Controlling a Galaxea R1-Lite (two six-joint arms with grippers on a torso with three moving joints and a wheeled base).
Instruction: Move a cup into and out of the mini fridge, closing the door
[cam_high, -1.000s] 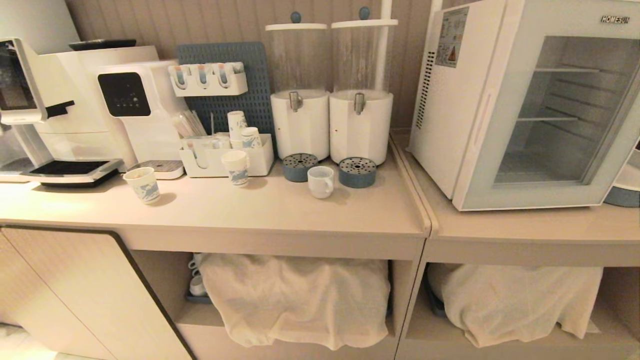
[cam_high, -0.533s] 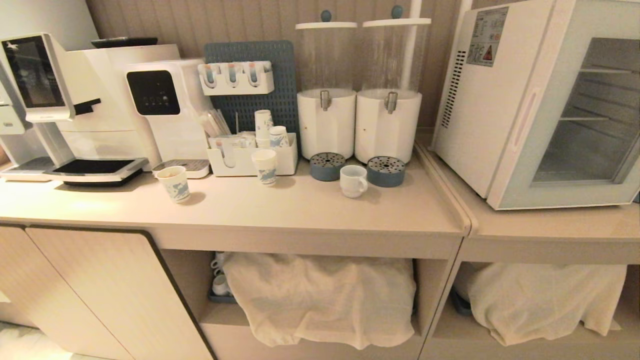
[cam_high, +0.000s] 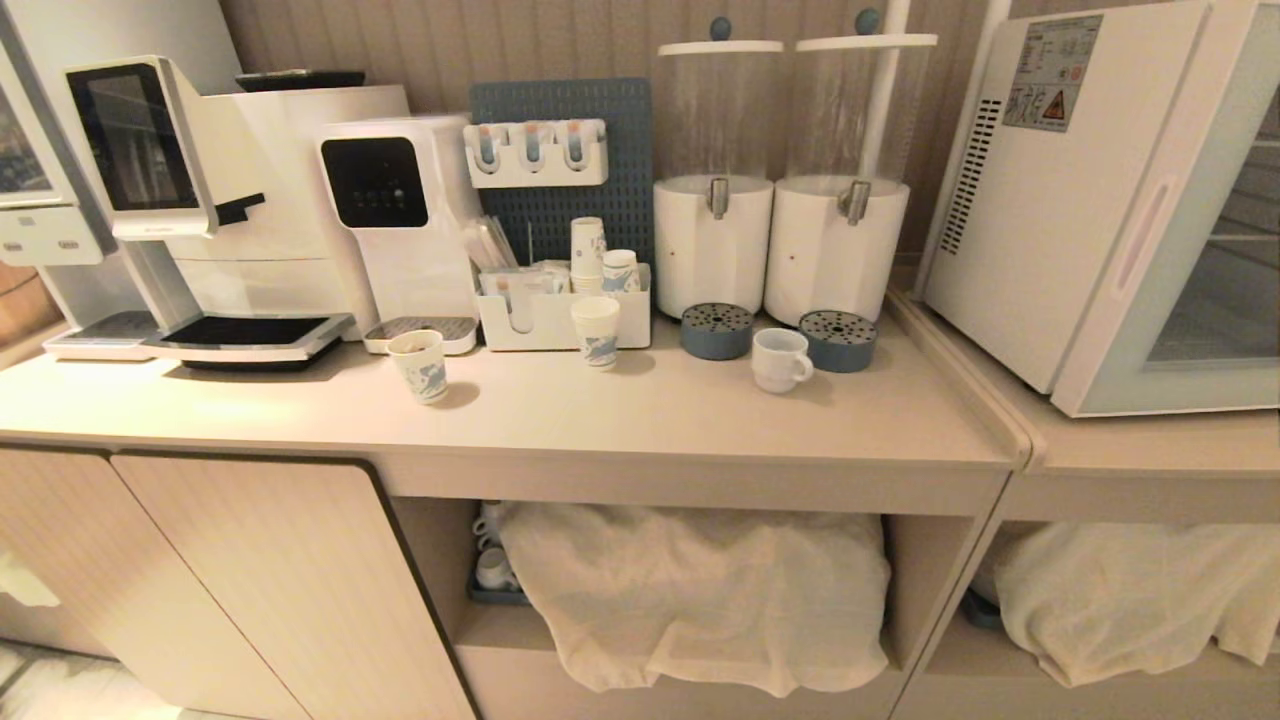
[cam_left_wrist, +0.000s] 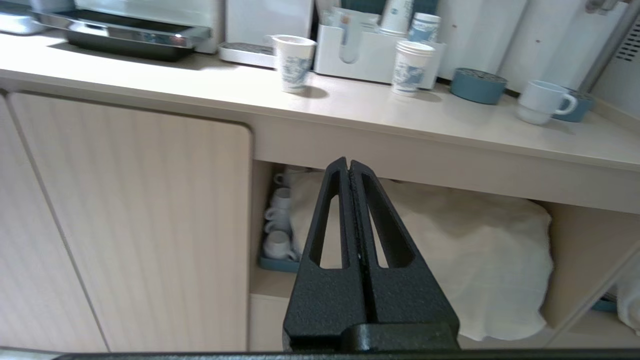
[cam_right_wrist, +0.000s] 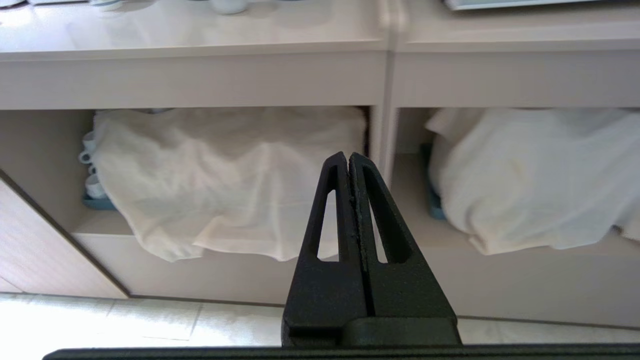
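Two black grippers are parked low in front of the counter, below its top: the left gripper (cam_left_wrist: 349, 167) and the right gripper (cam_right_wrist: 348, 160) each have their fingers pressed together, holding nothing. On the counter (cam_high: 640, 420), the cup (cam_high: 779, 359), a small white mug, stands empty-looking just in front of two white drink dispensers (cam_high: 780, 180), between their two blue drip trays (cam_high: 716, 330). To the right of the dispensers sits the mini fridge (cam_high: 1060, 200), its door (cam_high: 1190, 300) closed. Left of the dispensers, a white organiser box (cam_high: 560, 318) holds stacked paper cups (cam_high: 587, 250) and sachets. Two more paper cups stand loose in front of it. Under the counter, white cloths (cam_high: 700, 590) cover open shelves; several white mugs (cam_high: 490, 550) show beside one cloth.
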